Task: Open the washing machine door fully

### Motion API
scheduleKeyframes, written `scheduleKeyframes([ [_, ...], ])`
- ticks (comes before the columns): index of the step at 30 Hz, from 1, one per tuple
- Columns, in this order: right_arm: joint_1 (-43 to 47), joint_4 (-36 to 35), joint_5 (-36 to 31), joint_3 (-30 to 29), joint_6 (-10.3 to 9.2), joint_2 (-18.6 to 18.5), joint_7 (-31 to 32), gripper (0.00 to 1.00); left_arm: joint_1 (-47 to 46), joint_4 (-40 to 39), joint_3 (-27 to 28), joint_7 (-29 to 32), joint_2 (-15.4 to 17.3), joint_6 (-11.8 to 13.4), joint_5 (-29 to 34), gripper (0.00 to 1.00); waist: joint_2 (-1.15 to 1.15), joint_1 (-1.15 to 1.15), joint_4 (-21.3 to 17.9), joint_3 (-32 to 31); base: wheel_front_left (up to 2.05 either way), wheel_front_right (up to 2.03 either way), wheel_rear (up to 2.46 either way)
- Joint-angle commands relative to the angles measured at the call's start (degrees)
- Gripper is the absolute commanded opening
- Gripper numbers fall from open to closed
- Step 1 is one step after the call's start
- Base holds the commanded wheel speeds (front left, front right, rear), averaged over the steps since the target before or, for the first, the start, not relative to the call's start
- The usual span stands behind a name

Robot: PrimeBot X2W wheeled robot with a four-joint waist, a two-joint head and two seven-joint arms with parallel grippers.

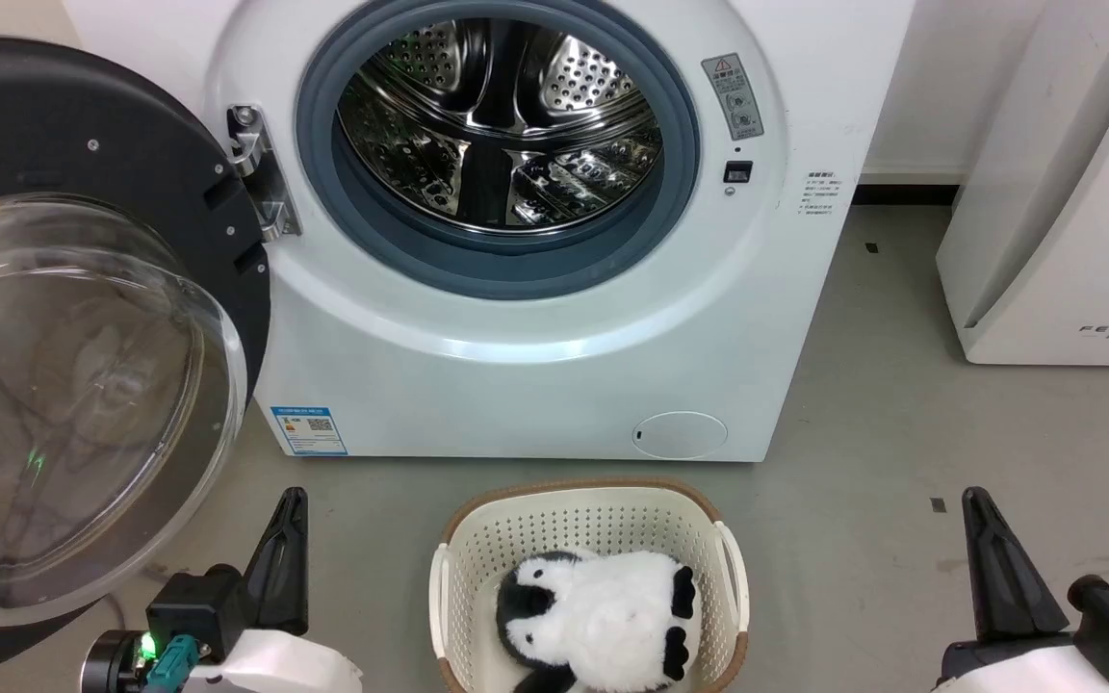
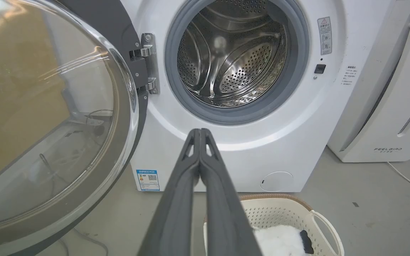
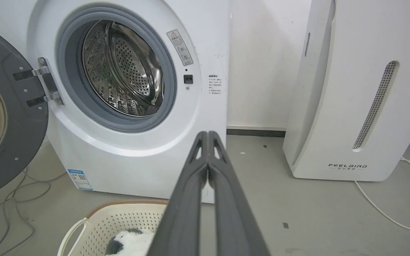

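1. Hanging wide open on a steel hinge (image 1: 261, 173), the washing machine door (image 1: 73, 366) stands at the robot's left of the washing machine (image 1: 535, 375). Its clear glass bowl faces the head camera, and the steel drum (image 1: 502, 125) is fully exposed.
2. A blue label (image 1: 309, 430) with a QR code sits low on the machine's front left. Its print is too small to read.
3. A grey warning sticker (image 1: 734, 96) with a red triangle is fixed right of the drum opening. Below it are a dark latch slot (image 1: 737, 171) and a block of small black text (image 1: 818, 192), which is illegible.
4. The white appliance (image 3: 333, 106) to the right reads "FEELBIRD" near its base.
5. The left gripper (image 2: 200, 131) has its fingers pressed together on nothing, well apart from the door.
6. The right gripper (image 3: 208, 133) is likewise clenched and empty.
7. A cream basket (image 1: 569, 489) holding a black-and-white plush toy (image 1: 603, 616) sits on the floor just before the machine, between the grippers.
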Motion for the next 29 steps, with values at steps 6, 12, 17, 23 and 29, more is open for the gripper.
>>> scheduleKeyframes([
  [6,-1.0,-0.3,-0.6,0.5,0.01,0.0,1.0,0.00,0.1,-0.8,-0.2,1.0,0.0,0.6,0.8,0.00,0.00,0.00,-0.1,0.0,0.00,0.00,0.00],
  [12,-1.2,-0.3,-0.9,0.8,0.01,0.1,1.7,0.00,0.1,-1.3,-0.4,1.7,0.0,0.9,1.1,0.00,0.00,0.00,-0.2,0.0,0.00,0.00,0.00],
  [17,-1.4,-0.4,-1.1,1.0,0.02,0.1,2.3,0.00,0.1,-1.7,-0.5,2.3,0.0,1.2,1.3,0.00,0.00,0.00,-0.3,0.0,0.00,0.00,0.00],
  [23,-1.6,-0.4,-1.4,1.3,0.02,0.1,2.9,0.00,0.1,-2.1,-0.7,2.9,0.0,1.4,1.5,0.00,0.00,0.00,-0.4,0.0,0.00,0.00,0.00],
  [29,-1.8,-0.5,-1.6,1.6,0.02,0.1,3.6,0.00,0.1,-2.6,-0.9,3.6,0.0,1.7,1.7,0.00,0.00,0.00,-0.5,0.0,0.00,0.00,0.00],
])
